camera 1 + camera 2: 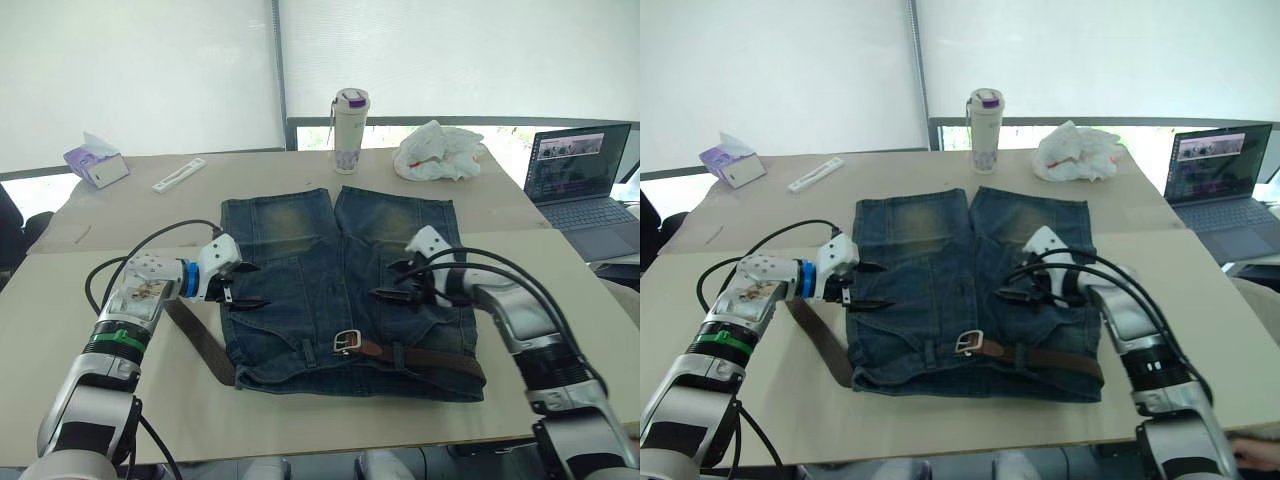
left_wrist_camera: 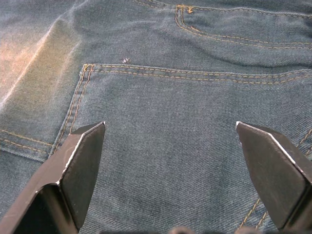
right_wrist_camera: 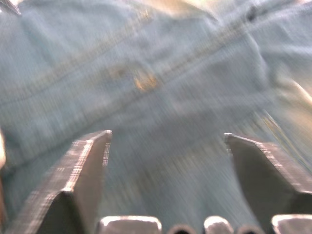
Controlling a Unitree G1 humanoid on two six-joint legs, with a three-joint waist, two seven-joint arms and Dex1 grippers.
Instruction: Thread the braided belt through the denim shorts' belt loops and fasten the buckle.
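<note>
The denim shorts (image 1: pixel 330 290) lie flat mid-table, waistband toward me, legs with faded yellowish patches pointing away. The braided belt (image 1: pixel 435 360) runs along the waistband's right half, under belt loops (image 1: pixel 398 355), with its silver buckle (image 1: pixel 346 342) near the middle. The belt's other end (image 1: pixel 200 340) curls out past the shorts' left edge onto the table. Over the shorts' left edge hovers my left gripper (image 1: pixel 245 285), open; denim fills the space between its fingers (image 2: pixel 80 170). My right gripper (image 1: pixel 395 280) is open above the shorts' right side, fingers (image 3: pixel 87 170) apart over denim.
At the back of the table stand a white tumbler with a purple lid (image 1: pixel 350 130), a crumpled white bag (image 1: pixel 438 150), a tissue box (image 1: pixel 97 162) and a white strip (image 1: pixel 179 175). An open laptop (image 1: pixel 585 180) sits at the right.
</note>
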